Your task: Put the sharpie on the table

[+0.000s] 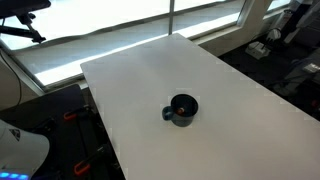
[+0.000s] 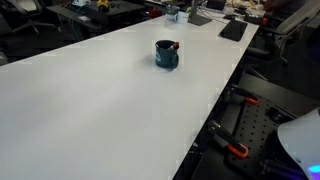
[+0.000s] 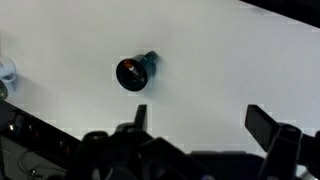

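Dark mug [image 1: 182, 109] on table [image 1: 130, 80]; sharpie inside. Gripper [image 3: 200, 125] spread wide, empty. Approach step; next: reach far into mug.

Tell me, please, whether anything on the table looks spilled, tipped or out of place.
Nothing stands out. The dark mug stands upright on the white table, and both exterior views show no spill or damage around it. The mug holds a sharpie.
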Available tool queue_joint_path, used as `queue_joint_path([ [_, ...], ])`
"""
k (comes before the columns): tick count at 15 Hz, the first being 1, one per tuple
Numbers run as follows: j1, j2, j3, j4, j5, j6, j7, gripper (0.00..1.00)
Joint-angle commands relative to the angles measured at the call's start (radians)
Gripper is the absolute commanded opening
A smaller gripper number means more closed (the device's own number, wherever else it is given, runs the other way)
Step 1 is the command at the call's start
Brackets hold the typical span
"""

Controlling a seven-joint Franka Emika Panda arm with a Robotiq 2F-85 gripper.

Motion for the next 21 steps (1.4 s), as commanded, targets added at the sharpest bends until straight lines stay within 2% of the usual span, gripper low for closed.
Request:
queue_joint_path([
  [1, 0.020, 0.043, -0.148, -0.005, 0.011, 0.150, -0.241, 1.00],
  [3, 0.031, 0.084, -0.237, 0.002, 0.064, 0.211, -0.378, 1.00],
  [5, 0.032, 0.130, -0.304, -0.001, 0.139, 0.218, -0.471, 1.00],
  [6, -0.001, 0.085, -0.252, -0.006, 0.102, 0.197, -0.419, 1.00],
  [8, -0.010, 0.107, -0.267, -0.005, 0.110, 0.198, -0.438, 1.00],
  [13, -0.005, 0.095, -0.249, -0.005, 0.107, 0.197, -0.433, 1.00],
  [17, -0.003, 0.182, -0.334, 0.034, 0.142, 0.205, -0.545, 1.00],
  [21, -0.015, 0.295, -0.442, 0.119, 0.216, 0.202, -0.746, 1.00],
])
